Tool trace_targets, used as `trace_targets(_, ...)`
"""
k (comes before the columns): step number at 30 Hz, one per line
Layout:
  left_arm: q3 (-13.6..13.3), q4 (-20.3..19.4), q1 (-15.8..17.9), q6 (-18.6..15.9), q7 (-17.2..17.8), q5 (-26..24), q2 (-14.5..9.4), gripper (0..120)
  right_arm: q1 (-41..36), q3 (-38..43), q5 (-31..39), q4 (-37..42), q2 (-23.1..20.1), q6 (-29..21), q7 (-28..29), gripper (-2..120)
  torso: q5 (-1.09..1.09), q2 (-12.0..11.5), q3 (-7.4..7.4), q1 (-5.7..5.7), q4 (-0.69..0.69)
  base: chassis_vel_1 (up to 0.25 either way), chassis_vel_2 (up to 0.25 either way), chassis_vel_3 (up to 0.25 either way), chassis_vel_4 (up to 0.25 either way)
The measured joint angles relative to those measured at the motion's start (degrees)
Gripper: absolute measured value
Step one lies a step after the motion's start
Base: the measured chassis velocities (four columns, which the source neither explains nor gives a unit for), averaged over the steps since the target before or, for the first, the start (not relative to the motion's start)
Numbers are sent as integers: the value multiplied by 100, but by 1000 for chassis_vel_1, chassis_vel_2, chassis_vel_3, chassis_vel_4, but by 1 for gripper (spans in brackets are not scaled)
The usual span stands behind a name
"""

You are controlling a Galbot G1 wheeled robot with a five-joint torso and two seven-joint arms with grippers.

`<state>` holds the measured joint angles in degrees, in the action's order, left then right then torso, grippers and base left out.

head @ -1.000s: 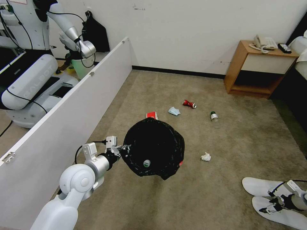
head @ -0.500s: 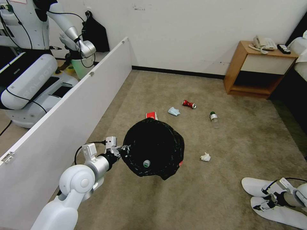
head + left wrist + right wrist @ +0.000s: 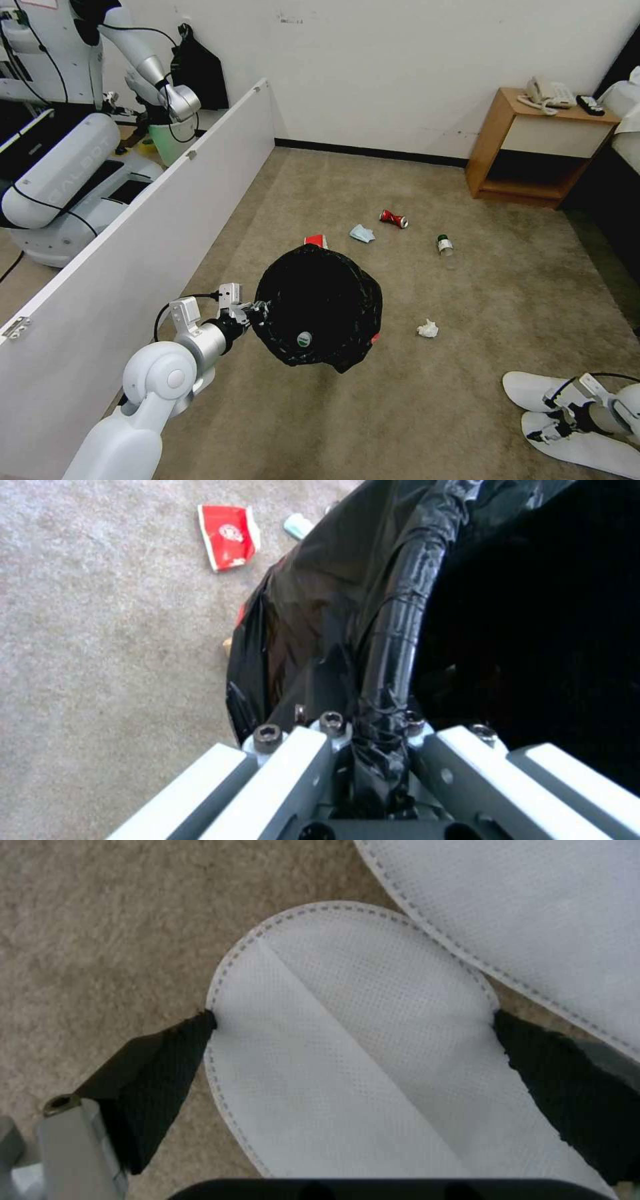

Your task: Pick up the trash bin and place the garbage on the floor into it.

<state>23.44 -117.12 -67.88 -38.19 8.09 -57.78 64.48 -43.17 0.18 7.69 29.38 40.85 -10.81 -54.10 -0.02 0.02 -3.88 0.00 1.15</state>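
Right wrist view shows my right gripper (image 3: pixel 353 1040) spread wide astride a white slipper (image 3: pixel 347 1050), so I must close next, while the left gripper (image 3: pixel 373 760) pinches the trash bin (image 3: pixel 400 630) rim.

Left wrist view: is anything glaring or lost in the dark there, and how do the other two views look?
Left wrist view: highlights streak the trash bin rim's bag; its inside is solid black. Head view: even light, soft shadow on the floor under the bin. Right wrist view: slipper stitching reads clearly between the pads.

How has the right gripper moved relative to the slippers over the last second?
Yes. The right gripper has shifted left, toward the slippers' toe ends, and down, staying astride the nearer slipper.
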Motion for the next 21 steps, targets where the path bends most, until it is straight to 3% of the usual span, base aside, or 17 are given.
trace_targets(9,-8,1,41,2,2,-13,-4,0,-521,198,203,488,-285,-170,-58,97,13,-1,-2,0,2,0,0,0,0)
trace_targets(16,-26,-25,49,2,28,-23,-2,0,-996,405,463,898,-607,-326,7,71,15,-3,-3,1,8,0,0,0,0)
trace_targets(21,-29,-61,17,2,39,-23,-5,0,-1124,498,524,1009,-701,-350,46,59,13,-3,-4,1,9,0,0,0,0)
